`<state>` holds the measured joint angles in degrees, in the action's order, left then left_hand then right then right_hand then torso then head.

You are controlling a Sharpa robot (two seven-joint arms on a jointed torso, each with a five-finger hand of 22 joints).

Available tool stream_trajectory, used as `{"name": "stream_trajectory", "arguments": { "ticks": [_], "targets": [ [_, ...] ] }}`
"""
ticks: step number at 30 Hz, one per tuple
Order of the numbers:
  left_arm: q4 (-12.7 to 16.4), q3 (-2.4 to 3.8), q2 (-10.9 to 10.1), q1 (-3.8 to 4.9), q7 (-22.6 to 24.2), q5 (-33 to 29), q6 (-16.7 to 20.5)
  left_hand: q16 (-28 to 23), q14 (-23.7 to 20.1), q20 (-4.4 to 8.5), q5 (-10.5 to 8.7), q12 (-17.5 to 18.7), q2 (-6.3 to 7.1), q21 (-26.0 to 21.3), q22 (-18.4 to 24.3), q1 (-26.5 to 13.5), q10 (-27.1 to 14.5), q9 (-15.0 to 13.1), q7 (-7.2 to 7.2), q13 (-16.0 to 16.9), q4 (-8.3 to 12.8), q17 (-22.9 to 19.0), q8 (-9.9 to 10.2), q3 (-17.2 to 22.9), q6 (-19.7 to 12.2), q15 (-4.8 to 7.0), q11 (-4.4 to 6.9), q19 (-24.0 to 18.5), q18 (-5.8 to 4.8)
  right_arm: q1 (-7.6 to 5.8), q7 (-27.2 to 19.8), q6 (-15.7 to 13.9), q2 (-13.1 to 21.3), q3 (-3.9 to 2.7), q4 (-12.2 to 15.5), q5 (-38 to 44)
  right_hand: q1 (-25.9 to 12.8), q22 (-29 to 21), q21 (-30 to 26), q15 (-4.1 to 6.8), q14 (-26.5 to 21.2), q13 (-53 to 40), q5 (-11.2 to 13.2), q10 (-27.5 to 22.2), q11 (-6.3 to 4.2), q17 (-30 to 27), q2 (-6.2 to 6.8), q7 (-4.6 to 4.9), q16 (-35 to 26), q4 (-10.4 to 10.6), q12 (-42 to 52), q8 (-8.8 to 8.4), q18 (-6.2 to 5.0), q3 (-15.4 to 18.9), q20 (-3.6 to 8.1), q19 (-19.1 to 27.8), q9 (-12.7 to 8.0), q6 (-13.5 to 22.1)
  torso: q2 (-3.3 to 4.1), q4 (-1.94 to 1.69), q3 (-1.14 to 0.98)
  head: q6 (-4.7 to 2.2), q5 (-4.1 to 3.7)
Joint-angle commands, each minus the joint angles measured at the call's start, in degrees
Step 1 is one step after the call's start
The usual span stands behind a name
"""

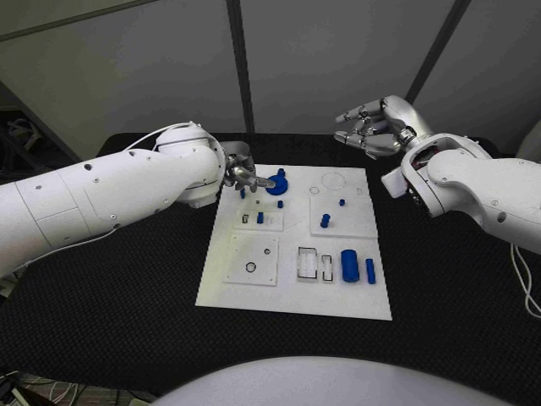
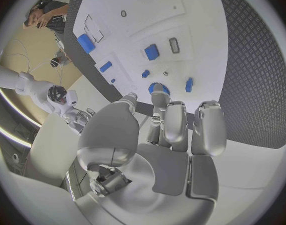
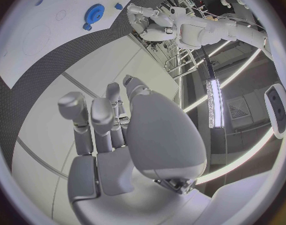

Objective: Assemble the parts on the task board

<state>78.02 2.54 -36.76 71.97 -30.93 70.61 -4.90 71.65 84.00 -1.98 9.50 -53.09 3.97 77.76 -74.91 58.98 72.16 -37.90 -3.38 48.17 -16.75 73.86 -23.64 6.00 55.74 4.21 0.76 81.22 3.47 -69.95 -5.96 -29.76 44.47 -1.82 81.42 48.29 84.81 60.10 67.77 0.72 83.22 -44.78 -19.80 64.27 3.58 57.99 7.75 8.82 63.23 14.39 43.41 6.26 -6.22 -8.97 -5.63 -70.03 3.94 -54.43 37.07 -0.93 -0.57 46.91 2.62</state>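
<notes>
The white board (image 1: pixel 297 245) is laid flat in the middle of the black desk (image 1: pixel 453 288), with small blue parts spread over it. A blue gear (image 1: pixel 279 184) is seen near the board's far left corner, two short blue pegs (image 1: pixel 325 221) near the middle, and two longer blue cylinders (image 1: pixel 350 264) toward the near right.

The left arm is stretched in from the left, and the left hand (image 1: pixel 240 173) is held low over the far left corner of the board, its fingertips (image 2: pixel 158 88) above the blue gear. The gear is not gripped.

The right arm is bent upward beyond the far right corner of the board. The right hand (image 1: pixel 374 127) is raised well above the desk, its fingers (image 3: pixel 93 117) loosely curled and apart, with nothing held in them.
</notes>
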Motion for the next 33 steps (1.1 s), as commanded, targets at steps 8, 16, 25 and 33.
{"name": "stream_trajectory", "arguments": {
  "ticks": [8, 16, 25, 33],
  "targets": [
    [-7.3, 0.69, 2.1, 3.31, 0.1, -3.0, -5.8, -0.3, 1.7, -1.09, -0.07, 2.0, 0.06, -2.2, -4.5, 3.7, -2.1, 2.5, -1.22, -2.6, 0.1, -0.2, 3.2, -0.3, -1.1, -1.02, -1.09, -1.2, 0.44, -0.09, -0.3, 0.4, -0.3, -0.02, -0.5, 0.0, -0.6, -0.2, -0.4, 0.08, 0.3, 0.2, -0.3, -0.4, 0.02, -0.1, 0.13, 0.04, -0.4, 0.3, -0.2, -0.30, -0.57, -0.1, 0.08, 0.4, 0.0, 0.3, 0.08, 0.08, -0.02, -1.09, 0.10],
    [-15.0, -0.17, 5.7, 3.78, 0.2, -3.2, -11.4, -2.0, 0.9, -1.77, -0.07, 4.9, -0.06, -4.2, -3.3, 5.5, -5.0, 4.4, -2.05, -6.0, 0.2, -1.6, 5.5, -0.6, -2.0, -1.71, -1.84, -2.4, 0.87, -0.08, -0.3, 0.6, -0.4, -0.01, -0.6, 0.0, -0.5, -0.2, -0.5, 0.09, 0.3, 0.4, -0.5, -0.6, -0.01, -0.1, 0.15, 0.02, -0.5, 0.2, -0.4, -0.30, -0.58, -0.2, 0.09, 0.4, 0.0, 0.3, 0.13, 0.07, 0.01, -1.44, 0.12],
    [-20.9, -0.91, 8.9, 3.77, 0.4, -3.3, -14.8, -2.7, 0.4, -2.18, 0.17, 5.6, 0.58, -5.0, -3.1, 10.4, -6.7, 6.8, -2.41, -7.7, 0.4, -2.2, 8.2, 2.1, -2.5, -2.00, -2.15, -2.6, 1.01, -0.05, -0.3, 0.7, -0.6, -0.01, -0.6, 0.0, -0.2, -0.3, -0.6, 0.11, 0.3, 0.5, -1.7, -0.8, -0.01, 0.0, 0.16, 0.04, -0.6, 0.1, -0.4, -0.31, -0.58, -0.4, 0.11, 0.3, 0.0, 0.4, 0.18, 0.11, 0.02, -1.54, 0.27],
    [-24.0, -1.22, 10.7, 3.59, 0.4, -3.2, -15.9, -2.7, 0.3, -2.26, 0.13, 5.1, 2.37, -4.9, -3.4, 9.9, -6.7, 7.7, -2.56, -7.8, 0.0, -2.2, 9.0, 4.0, -1.9, -2.09, -2.26, -2.3, 0.93, -0.03, -0.3, 0.8, -0.8, -0.01, -0.7, 0.0, -0.2, -0.3, -0.7, 0.11, 0.4, 0.5, -2.1, -0.8, 0.00, 0.1, 0.19, 0.05, -0.6, 0.0, -0.3, -0.31, -0.57, -0.4, 0.11, 0.3, 0.1, 0.4, 0.12, 0.09, -0.02, -1.41, 0.23]
  ]
}}
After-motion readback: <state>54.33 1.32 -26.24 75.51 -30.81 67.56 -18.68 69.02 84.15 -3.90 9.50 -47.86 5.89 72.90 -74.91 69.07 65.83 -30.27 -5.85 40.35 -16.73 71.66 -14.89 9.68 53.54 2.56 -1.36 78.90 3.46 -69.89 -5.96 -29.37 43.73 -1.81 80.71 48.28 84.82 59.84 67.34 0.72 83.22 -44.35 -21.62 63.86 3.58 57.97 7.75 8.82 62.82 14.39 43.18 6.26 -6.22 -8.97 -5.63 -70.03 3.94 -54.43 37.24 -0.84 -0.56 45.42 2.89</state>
